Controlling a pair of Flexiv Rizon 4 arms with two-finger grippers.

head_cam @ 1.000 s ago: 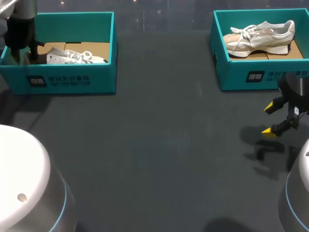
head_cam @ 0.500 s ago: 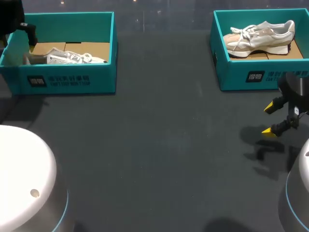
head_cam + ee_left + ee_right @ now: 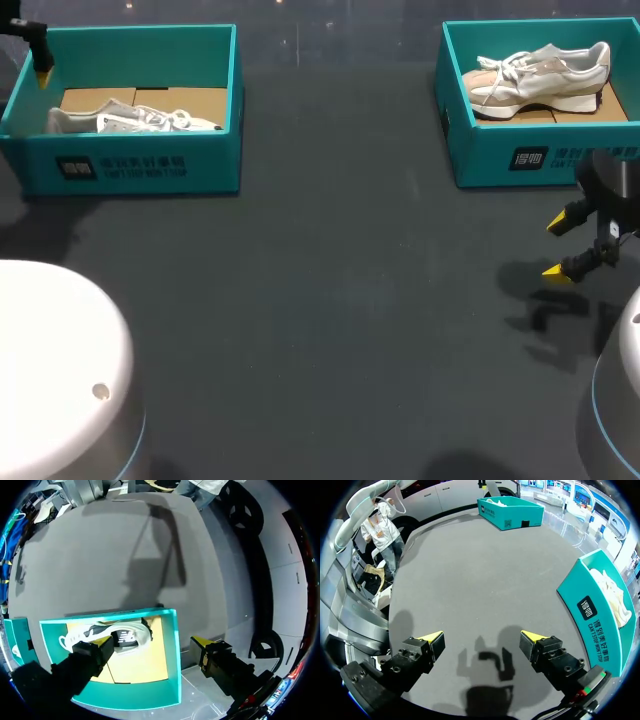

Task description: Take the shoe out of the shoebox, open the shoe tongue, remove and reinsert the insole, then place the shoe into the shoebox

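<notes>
Two teal shoeboxes stand on the dark table (image 3: 330,300), and each holds one shoe. That makes two boxes and two shoes.

The left shoebox (image 3: 130,165) is open at the top. A white shoe (image 3: 140,120) lies on its cardboard floor, along the long wall that faces the robot. The right shoebox (image 3: 520,160) stands well apart from the left shoebox, on the same far stretch of the table. It is also open and holds the second shoe (image 3: 545,72), a pale laced sneaker.

There are two grippers, each with two yellow-tipped fingers.

- **Left gripper:** The left gripper (image 3: 152,640) hangs above one short end wall of the left shoebox. Its fingers (image 3: 90,655) are spread wide and hold nothing. The wrist view shows one finger over the inside of the box, above one end of the white shoe. The other finger is outside the wall, so the wall runs between them. In the head view only one yellow tip shows, at the far corner of that box.
- **Right gripper:** The right gripper (image 3: 558,246) is well apart from the left shoebox, across the table and nearer the robot. It hangs well above bare tabletop, with its shadow just beneath. Its fingers (image 3: 422,652) also stand wide apart with nothing between them.
</notes>
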